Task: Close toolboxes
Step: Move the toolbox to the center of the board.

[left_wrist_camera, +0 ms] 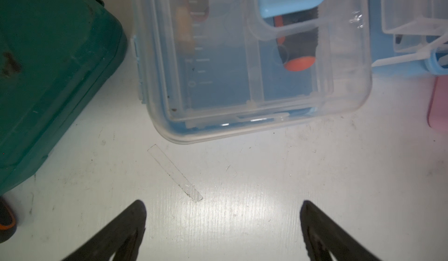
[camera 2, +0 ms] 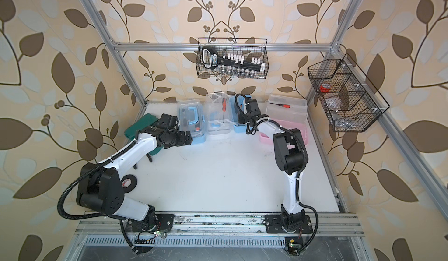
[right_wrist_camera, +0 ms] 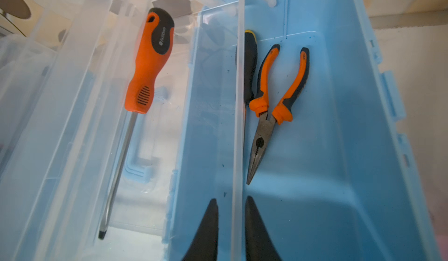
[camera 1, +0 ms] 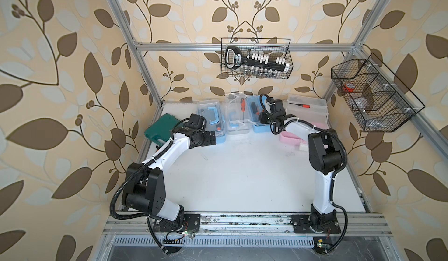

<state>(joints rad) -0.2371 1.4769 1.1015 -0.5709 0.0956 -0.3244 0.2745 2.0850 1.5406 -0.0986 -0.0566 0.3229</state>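
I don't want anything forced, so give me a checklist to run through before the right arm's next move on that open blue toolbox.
1. Right pincer astride the clear bar of the open blue toolbox: ok.
2. Grip firm on that bar: cannot tell; a sliver of gap shows on one side.
3. Pliers lying flat inside the box: ok.
4. Left pincer open, over bare table, off the boxes: ok.
5. Other blue toolbox lid down: ok.
6. Pink toolbox shut: not ok, lid raised.
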